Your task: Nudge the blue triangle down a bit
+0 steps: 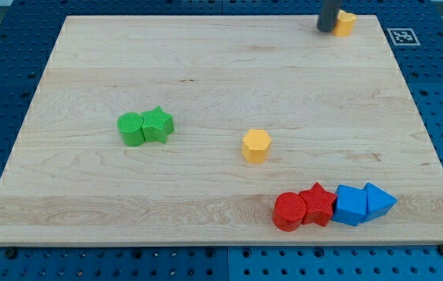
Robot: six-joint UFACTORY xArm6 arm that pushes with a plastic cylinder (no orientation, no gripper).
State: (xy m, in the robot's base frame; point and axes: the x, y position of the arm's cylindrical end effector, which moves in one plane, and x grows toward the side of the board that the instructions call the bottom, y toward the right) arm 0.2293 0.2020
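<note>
End effector: my tip (326,30), the bottom end of a dark rod, sits at the view's top right. It has no jaws, so it cannot open, shut or hold anything. It is right beside a small yellow block.
Worktop: the big pale wooden board (205,70) carries all the blocks. Its bottom edge is close below the blue triangle.
Row of four: a red round block (289,211), a red star block (317,204), a blue cube-like block (351,204) and the blue triangle block (379,201) sit touching in a line at the view's bottom right.
Blue triangle: it is the last one on the view's right of that row, far from my tip.
Green pair: a green round block (131,129) and a green star block (158,123) touch each other at the view's left.
Yellow hexagon block (256,145): it sits alone near the middle.
Yellow corner block (345,23): it sits at the view's top right.
Risk one: I think a push that is too hard could slide the triangle off the bottom edge.
Risk two: a push that is off to one side may turn the triangle or drag the blue cube-like block along.
Risk three: moving off carelessly could bump the yellow corner block.
</note>
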